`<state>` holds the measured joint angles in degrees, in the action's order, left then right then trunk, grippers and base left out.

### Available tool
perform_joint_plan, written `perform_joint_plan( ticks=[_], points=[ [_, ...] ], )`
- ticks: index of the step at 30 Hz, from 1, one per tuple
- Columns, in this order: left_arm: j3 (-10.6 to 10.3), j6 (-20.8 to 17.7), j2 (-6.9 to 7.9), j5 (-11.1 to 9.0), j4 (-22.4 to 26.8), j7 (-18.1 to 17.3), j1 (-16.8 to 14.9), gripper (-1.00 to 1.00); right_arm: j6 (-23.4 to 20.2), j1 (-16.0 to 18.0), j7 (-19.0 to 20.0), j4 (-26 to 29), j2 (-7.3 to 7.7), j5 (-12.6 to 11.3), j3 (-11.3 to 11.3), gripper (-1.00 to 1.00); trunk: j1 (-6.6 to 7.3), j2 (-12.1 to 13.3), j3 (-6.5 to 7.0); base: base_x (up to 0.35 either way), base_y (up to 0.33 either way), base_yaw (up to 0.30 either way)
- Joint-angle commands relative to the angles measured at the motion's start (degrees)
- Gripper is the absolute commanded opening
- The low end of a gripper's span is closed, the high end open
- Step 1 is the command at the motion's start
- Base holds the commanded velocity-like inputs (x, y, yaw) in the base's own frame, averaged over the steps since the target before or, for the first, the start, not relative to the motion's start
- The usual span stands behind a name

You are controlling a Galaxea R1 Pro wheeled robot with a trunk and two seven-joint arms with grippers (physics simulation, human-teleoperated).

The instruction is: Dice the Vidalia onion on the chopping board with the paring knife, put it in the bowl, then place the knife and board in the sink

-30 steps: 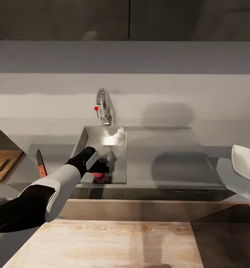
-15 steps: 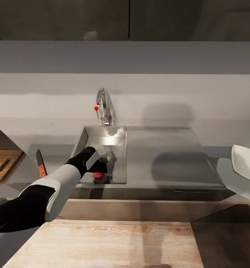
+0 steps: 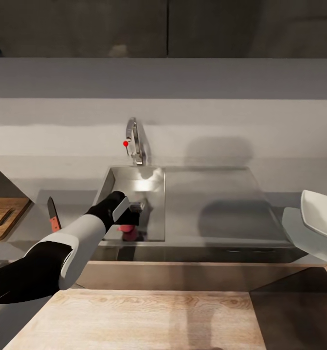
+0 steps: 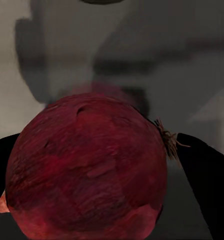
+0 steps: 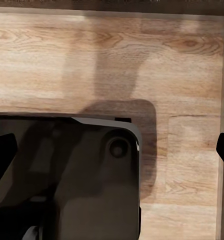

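In the head view my left arm reaches into the grey steel sink [image 3: 136, 182], and my left gripper [image 3: 133, 217] is low at the basin's near edge. It is shut on the dark red Vidalia onion [image 3: 128, 229]. In the left wrist view the onion [image 4: 87, 172] sits between the two black fingers [image 4: 207, 192], which press its sides. On the countertop [image 3: 76, 206] left of the sink lie the paring knife [image 3: 53, 215] and, at the frame's left edge, the chopping board [image 3: 0, 217]. The white bowl [image 3: 321, 214] stands at the far right. My right gripper [image 5: 112, 150] is open over wooden floor.
A curved chrome faucet [image 3: 134, 141] with a red knob rises behind the basin. The flat drainboard [image 3: 212, 204] spreads right of it. Dark upper cabinets hang above the grey wall. Part of the robot's dark base [image 5: 67, 175] lies under my right gripper.
The head view has shifted slightly upward. Relative to the sink, my left gripper and the onion have risen a little.
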<state>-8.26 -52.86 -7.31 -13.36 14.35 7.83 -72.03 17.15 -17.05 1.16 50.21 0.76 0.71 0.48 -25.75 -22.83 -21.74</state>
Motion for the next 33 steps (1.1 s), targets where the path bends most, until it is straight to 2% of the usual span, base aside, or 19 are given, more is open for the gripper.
perform_joint_plan(
  ticks=[1, 5, 11, 21, 22, 23, 26, 28, 33],
  points=[
    [-0.3, -0.3, 0.01, -0.6, 0.4, 0.4, 0.0, -1.0, 0.1, 0.0, 0.1, 0.1, 0.03, 0.1, 0.0, 1.0, -0.04, -0.1, 0.01, 0.0, 0.0, -0.051],
    [-0.2, -0.6, 0.01, -0.6, 3.1, 0.4, 0.0, -1.0, 0.1, 0.0, 0.1, 0.1, 0.03, 0.1, 0.0, 1.0, -0.04, -0.1, 0.37, 0.0, 0.0, -0.021],
    [-0.3, -4.3, 0.01, -0.6, 12.2, 0.5, 0.0, -1.0, 0.1, 0.0, 0.1, 0.1, 0.03, 0.1, 0.0, 1.0, -0.04, -0.1, 0.9, 0.0, 0.0, -0.003],
    [-0.4, -5.0, 0.13, -0.6, 21.4, 0.5, 0.9, -1.0, 0.1, 0.0, 0.1, 0.1, 0.03, 0.2, 0.0, 1.0, -0.04, -0.1, 1.8, 0.0, 0.0, 0.0],
    [-0.4, -5.0, 0.3, -0.6, 25.0, 0.5, 2.7, -1.0, 0.1, 0.0, 0.1, 0.1, 0.03, 0.2, 0.0, 1.0, -0.04, -0.1, 1.89, 0.0, 0.0, 0.0],
    [-0.4, -5.0, 0.4, -0.6, 26.2, 0.5, 3.2, -1.0, 0.1, 0.0, 0.1, 0.1, 0.03, 0.2, 0.0, 1.0, -0.04, -0.1, 1.98, 0.0, 0.0, 0.0],
    [-0.4, -5.1, 0.77, -0.6, 34.2, 0.5, 7.0, -1.0, 0.1, 0.0, 0.1, 0.0, 0.03, 0.2, 0.0, 1.0, -0.04, -0.1, 2.25, 0.0, 0.0, 0.0],
    [-0.4, -5.1, 1.22, -0.6, 41.8, 0.5, 10.9, -1.0, 0.1, 0.0, 0.1, 0.0, 0.03, 0.2, 0.0, 1.0, -0.04, -0.1, 2.43, 0.0, 0.0, 0.0],
    [-0.4, -5.0, 2.18, -0.4, 55.1, 0.4, 18.9, -1.0, 0.1, 0.0, 0.1, 0.0, 0.03, 0.2, 0.0, 1.0, -0.04, -0.1, 2.88, 0.0, 0.0, 0.0]
  ],
)
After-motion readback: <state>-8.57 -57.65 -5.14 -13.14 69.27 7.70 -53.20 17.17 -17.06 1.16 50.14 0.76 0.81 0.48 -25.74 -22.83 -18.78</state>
